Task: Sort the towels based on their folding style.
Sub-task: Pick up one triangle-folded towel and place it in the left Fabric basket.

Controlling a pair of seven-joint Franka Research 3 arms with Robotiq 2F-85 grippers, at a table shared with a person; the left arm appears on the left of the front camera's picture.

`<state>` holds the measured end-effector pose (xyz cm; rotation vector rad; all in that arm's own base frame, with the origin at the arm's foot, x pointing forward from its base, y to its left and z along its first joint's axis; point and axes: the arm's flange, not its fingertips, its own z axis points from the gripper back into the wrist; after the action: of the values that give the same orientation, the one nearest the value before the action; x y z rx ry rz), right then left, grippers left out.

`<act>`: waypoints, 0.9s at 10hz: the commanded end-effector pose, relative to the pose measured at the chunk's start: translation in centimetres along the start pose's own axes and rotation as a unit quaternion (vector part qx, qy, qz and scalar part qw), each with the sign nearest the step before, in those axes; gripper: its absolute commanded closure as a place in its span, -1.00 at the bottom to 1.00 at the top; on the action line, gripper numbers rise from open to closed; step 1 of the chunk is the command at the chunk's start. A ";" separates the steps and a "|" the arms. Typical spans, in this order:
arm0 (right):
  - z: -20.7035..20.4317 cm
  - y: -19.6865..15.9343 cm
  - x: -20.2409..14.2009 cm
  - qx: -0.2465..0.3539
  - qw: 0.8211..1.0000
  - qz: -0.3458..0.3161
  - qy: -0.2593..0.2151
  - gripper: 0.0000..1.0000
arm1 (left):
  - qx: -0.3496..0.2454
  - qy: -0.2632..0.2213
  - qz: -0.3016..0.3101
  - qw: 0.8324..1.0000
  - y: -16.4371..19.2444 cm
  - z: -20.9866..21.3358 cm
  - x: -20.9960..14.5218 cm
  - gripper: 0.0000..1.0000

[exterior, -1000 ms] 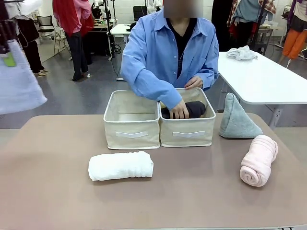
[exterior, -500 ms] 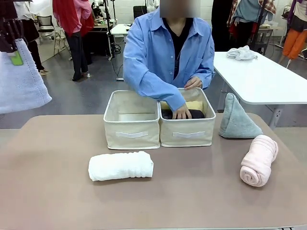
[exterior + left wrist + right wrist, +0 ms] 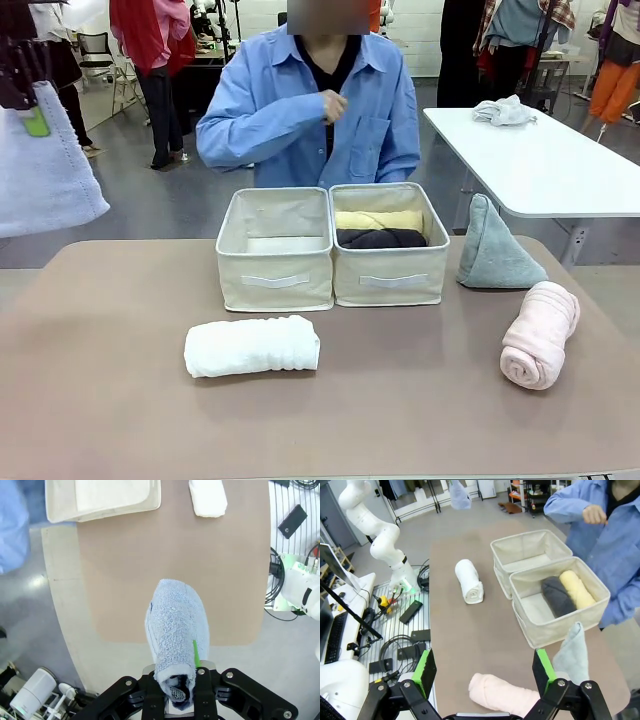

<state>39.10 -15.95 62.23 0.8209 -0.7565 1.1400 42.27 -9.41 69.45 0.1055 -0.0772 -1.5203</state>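
Cream boxes (image 3: 274,280): yellow towel (image 3: 378,220) and dark grey towel (image 3: 382,239) inside, white towel (image 3: 252,346) in front, grey-green towel (image 3: 494,250) and pink towel (image 3: 540,333) to their right, light blue towel (image 3: 45,170) far left.

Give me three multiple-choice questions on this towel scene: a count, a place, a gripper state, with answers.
1. How many rolled towels lie in the right box? A two; B three; C none.
2. Where is the white rolled towel? A in the right box; B in the person's hand; C on the table.
3. What is the left gripper doing? A open; B shut on the light blue towel; C shut on nothing.
Answers: 1 A, the yellow towel and the dark grey towel lie side by side in it. 2 C, it rests on the tabletop. 3 B, the towel is clamped between its fingers.
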 end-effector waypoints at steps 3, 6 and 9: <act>-0.1 0.1 0.0 0.002 1.000 -0.001 -0.001 -1.00 | 0.019 -0.023 -0.076 0.997 4.0 -0.5 6.4 0.66; -0.1 0.1 0.0 0.002 1.000 -0.001 -0.001 -1.00 | 0.014 -0.035 -0.053 0.998 6.5 -1.2 12.0 0.66; -0.1 0.1 0.0 0.002 1.000 -0.001 -0.001 -1.00 | -0.005 -0.051 -0.041 0.998 7.4 -3.3 15.0 0.66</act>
<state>39.09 -15.96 62.24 0.8207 -0.7567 1.1398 50.62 -23.73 66.06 0.0612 -0.1265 -1.6492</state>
